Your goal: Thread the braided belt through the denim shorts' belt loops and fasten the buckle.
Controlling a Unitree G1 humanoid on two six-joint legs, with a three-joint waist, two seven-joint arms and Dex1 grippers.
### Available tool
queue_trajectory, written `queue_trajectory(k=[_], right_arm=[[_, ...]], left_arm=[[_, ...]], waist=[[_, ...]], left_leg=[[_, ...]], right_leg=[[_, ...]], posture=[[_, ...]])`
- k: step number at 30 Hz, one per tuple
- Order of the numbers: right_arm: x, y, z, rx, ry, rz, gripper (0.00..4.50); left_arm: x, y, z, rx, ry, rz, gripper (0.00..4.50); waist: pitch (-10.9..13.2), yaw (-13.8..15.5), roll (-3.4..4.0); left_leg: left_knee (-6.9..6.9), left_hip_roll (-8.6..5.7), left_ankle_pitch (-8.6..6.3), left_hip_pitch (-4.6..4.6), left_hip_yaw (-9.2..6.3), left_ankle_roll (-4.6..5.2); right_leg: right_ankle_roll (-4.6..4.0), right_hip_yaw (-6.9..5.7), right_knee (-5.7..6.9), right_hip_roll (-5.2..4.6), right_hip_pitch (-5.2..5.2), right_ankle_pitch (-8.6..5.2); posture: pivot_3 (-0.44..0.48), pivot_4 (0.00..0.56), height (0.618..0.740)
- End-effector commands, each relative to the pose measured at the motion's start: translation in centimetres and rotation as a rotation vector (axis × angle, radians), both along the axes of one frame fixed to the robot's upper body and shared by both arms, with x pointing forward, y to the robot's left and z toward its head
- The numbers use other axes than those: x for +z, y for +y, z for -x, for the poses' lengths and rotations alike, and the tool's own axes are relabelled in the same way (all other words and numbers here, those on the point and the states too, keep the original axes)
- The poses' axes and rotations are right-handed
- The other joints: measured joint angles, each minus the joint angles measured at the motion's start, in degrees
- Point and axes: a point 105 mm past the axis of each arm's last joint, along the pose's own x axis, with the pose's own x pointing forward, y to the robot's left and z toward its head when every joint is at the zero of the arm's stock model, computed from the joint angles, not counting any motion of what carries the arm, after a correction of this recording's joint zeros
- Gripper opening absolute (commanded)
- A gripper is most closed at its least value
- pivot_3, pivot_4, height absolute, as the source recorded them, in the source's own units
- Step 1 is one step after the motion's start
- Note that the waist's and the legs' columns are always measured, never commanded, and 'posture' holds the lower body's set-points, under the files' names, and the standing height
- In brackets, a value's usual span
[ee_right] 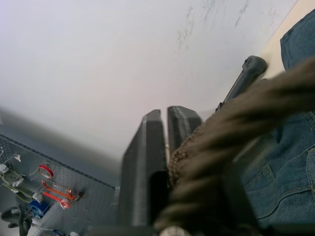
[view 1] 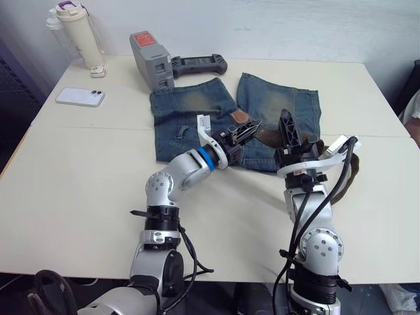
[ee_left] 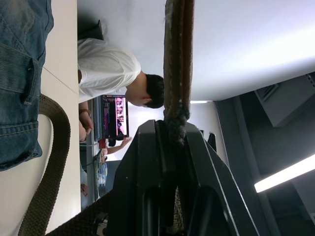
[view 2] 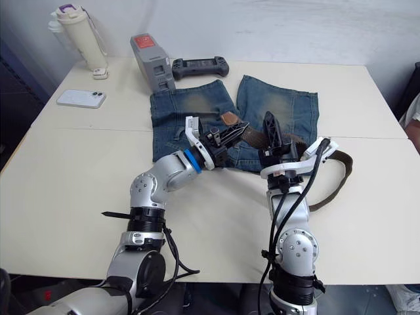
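Observation:
The denim shorts (view 1: 187, 108) lie flat mid-table, legs pointing away from me and waistband nearest me. My left gripper (view 1: 247, 130) hovers over the waistband's middle, shut on the braided belt (ee_left: 177, 73) just behind its tan leather end (view 1: 240, 117). From there the belt runs right, then loops over the table (view 1: 352, 172). My right gripper (view 1: 287, 125) stands with its fingers pointing up over the right leg, shut low on the belt (ee_right: 231, 132). A belt loop (ee_left: 30, 81) shows on the waistband. The buckle is hidden.
At the back stand a grey box (view 1: 152, 60) and a black controller (view 1: 199, 64). A white phone (view 1: 80, 97) and a bottle (view 1: 79, 33) are at the far left. A person in a white shirt (ee_left: 106, 69) sits beyond the table's right side.

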Motion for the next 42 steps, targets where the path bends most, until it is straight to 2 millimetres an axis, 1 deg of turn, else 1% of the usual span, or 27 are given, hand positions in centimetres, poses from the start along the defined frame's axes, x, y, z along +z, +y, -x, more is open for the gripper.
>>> queue_trajectory(k=[1, 3, 6, 8, 9, 11, 13, 16, 19, 24, 27, 29, 32, 36, 42], right_arm=[[0.3, 1.6, 1.0, 0.061, -0.013, 0.043, 0.07], [-0.4, 1.9, 0.7, 0.060, 0.013, 0.091, 0.07], [-1.3, 1.5, 0.1, 0.034, 0.053, 0.094, 0.07], [-1.6, 1.2, -0.1, 0.014, 0.064, 0.088, 0.76], [-1.8, 0.9, -0.3, -0.003, 0.075, 0.083, 1.01], [-2.5, 0.2, -0.7, -0.055, 0.106, 0.118, 2.00], [-3.0, -0.6, -0.9, -0.095, 0.122, 0.109, 2.92], [-3.2, -1.2, -0.9, -0.110, 0.122, 0.079, 2.92], [-2.5, -1.1, -0.8, -0.104, 0.089, 0.047, 2.92], [-0.7, -0.2, -0.7, -0.077, 0.019, 0.010, 2.92], [-0.3, 0.3, -0.6, -0.047, 0.011, -0.033, 2.92], [-0.1, 0.9, -0.4, -0.018, 0.002, -0.031, 2.92], [-0.2, 1.5, -0.4, 0.020, 0.010, -0.026, 2.92], [-0.9, 2.3, -0.7, 0.046, 0.047, 0.005, 2.92], [-0.7, 2.3, -0.8, 0.047, 0.036, 0.006, 2.92]], left_arm=[[1.9, -1.8, 1.0, -0.045, -0.046, 0.064, 0.00], [2.1, -1.8, 1.0, -0.046, -0.045, 0.082, 0.00], [2.5, -1.8, 1.0, -0.045, -0.040, 0.118, 0.00], [2.5, -1.8, 1.0, -0.043, -0.037, 0.123, 0.00], [2.6, -1.8, 1.0, -0.040, -0.035, 0.130, 0.00], [2.8, -1.5, 1.0, -0.028, -0.032, 0.150, 0.00], [3.3, -1.2, 0.8, -0.014, -0.027, 0.186, 0.00], [3.7, -0.8, 0.6, 0.001, -0.023, 0.215, 0.00], [3.7, -0.9, 0.5, 0.012, -0.009, 0.231, 0.00], [3.6, -1.1, 0.7, 0.024, 0.016, 0.273, 0.00], [3.9, -1.1, 0.5, 0.036, 0.015, 0.291, 0.00], [3.8, -1.3, 0.4, 0.037, 0.018, 0.286, 0.00], [3.5, -1.7, 0.6, 0.027, 0.027, 0.279, 0.00], [3.3, -2.3, 1.1, -0.001, 0.027, 0.259, 0.00], [3.3, -2.3, 1.2, -0.005, 0.026, 0.257, 0.00]], waist=[[0.0, -0.1, 0.00], [0.0, -0.1, 0.00], [0.0, -0.1, 0.00], [0.0, -0.1, 0.00], [0.0, -0.1, 0.00], [0.0, -0.1, 0.00], [0.0, 0.0, 0.00], [0.0, 0.0, 0.00], [0.0, 0.0, 0.00], [0.0, -0.2, 0.00], [0.0, -0.1, 0.00], [0.0, 0.0, 0.00], [0.0, 0.1, 0.00], [0.0, 0.0, 0.00], [0.0, -0.1, 0.00]], left_leg=[[0.00, 0.00, 0.00, 0.00, 0.00, 0.00], [0.00, 0.00, 0.00, 0.01, 0.00, 0.00], [0.00, 0.00, 0.00, 0.00, 0.01, 0.00], [0.00, 0.00, 0.00, 0.01, 0.01, 0.00], [0.00, 0.00, 0.00, 0.00, 0.01, 0.00], [0.00, 0.00, 0.00, 0.01, 0.01, 0.00], [0.00, 0.00, 0.00, 0.01, 0.01, 0.00], [0.00, 0.00, 0.00, 0.00, 0.01, 0.00], [0.00, 0.00, 0.00, 0.00, 0.01, 0.00], [0.00, 0.01, 0.00, 0.01, 0.01, 0.00], [-0.02, 0.01, 0.00, 0.00, 0.00, 0.00], [-0.03, 0.00, 0.00, 0.00, 0.01, 0.00], [-0.02, 0.00, 0.00, -0.01, 0.01, 0.00], [-0.03, 0.01, 0.00, 0.00, 0.01, 0.00], [-0.03, 0.01, 0.00, 0.00, 0.01, 0.00]], right_leg=[[0.00, 0.00, 0.00, 0.00, 0.00, 0.00], [0.00, 0.01, 0.01, 0.00, 0.00, 0.00], [0.00, 0.01, 0.01, 0.00, -0.01, 0.00], [0.00, 0.01, 0.00, 0.00, -0.01, 0.00], [0.00, 0.01, 0.00, 0.00, -0.01, 0.00], [0.00, 0.01, 0.01, 0.00, 0.00, 0.00], [0.00, 0.01, 0.01, 0.00, -0.01, 0.00], [0.00, 0.01, -0.01, 0.00, 0.00, 0.00], [0.00, 0.01, 0.00, 0.00, 0.00, 0.00], [0.00, 0.01, 0.01, 0.00, -0.01, 0.00], [0.00, 0.00, -0.02, 0.00, -0.01, 0.00], [0.00, 0.00, -0.05, 0.00, 0.00, 0.00], [0.00, 0.00, -0.05, 0.00, 0.00, 0.00], [0.00, 0.00, -0.04, 0.01, -0.01, 0.00], [0.00, 0.00, -0.04, 0.01, -0.01, 0.00]], posture=[[0.000, 0.150, 0.740], [0.000, 0.150, 0.740], [0.000, 0.150, 0.740], [0.000, 0.150, 0.740], [0.000, 0.150, 0.740], [0.000, 0.150, 0.740], [0.000, 0.150, 0.740], [0.000, 0.150, 0.740], [0.000, 0.150, 0.740], [0.000, 0.150, 0.740], [0.000, 0.150, 0.740], [0.000, 0.150, 0.740], [0.000, 0.150, 0.740], [0.000, 0.150, 0.740], [0.000, 0.150, 0.740]])
